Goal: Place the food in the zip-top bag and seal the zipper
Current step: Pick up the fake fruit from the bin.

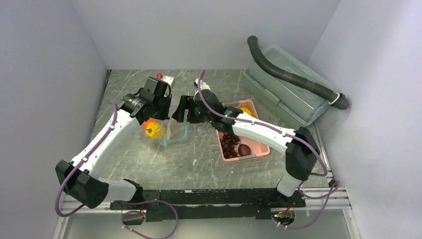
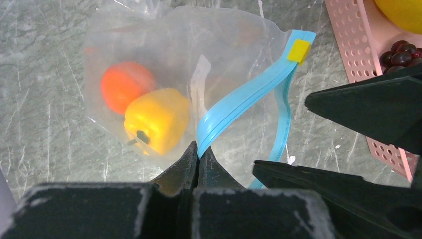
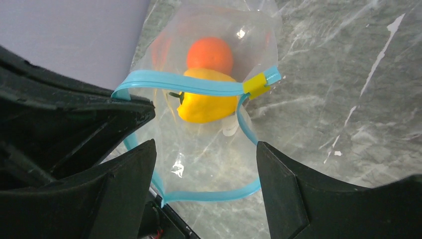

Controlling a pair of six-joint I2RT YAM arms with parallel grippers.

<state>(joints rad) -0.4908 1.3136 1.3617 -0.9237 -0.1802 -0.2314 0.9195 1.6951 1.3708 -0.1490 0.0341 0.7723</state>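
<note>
Fingers (image 2: 181, 167) of the left gripper (image 2: 198, 153) are clamped tight on the blue-teal zipper (image 2: 234, 107) of the zip-top bag (image 2: 224, 45), gripping one lip of its mouth. The bag sits left of the worktop's (image 1: 164, 164) centre, about midway between the near and far edges. Its mouth gapes in a wide loop, and a yellow slider tab (image 3: 255, 84) is parked at one end of the strip. Inside, an orange (image 3: 210, 54) and a yellow bell pepper (image 3: 206, 102) lie touching, the pepper closer to the mouth.

The right gripper (image 3: 205, 145) hangs over that opening with its fingers spread wide, one on each side. Whether either pad touches the plastic is hard to tell.

Just right of the bag, toward the right edge, a pink basket (image 1: 247, 158) holds dark grapes (image 1: 229, 144), a reddish-brown round fruit (image 1: 244, 149) and a yellow fruit (image 1: 245, 110). A clear lidded storage box (image 1: 293, 97) fills the far right corner, with a black ribbed hose (image 1: 293, 77) draped across it.
</note>
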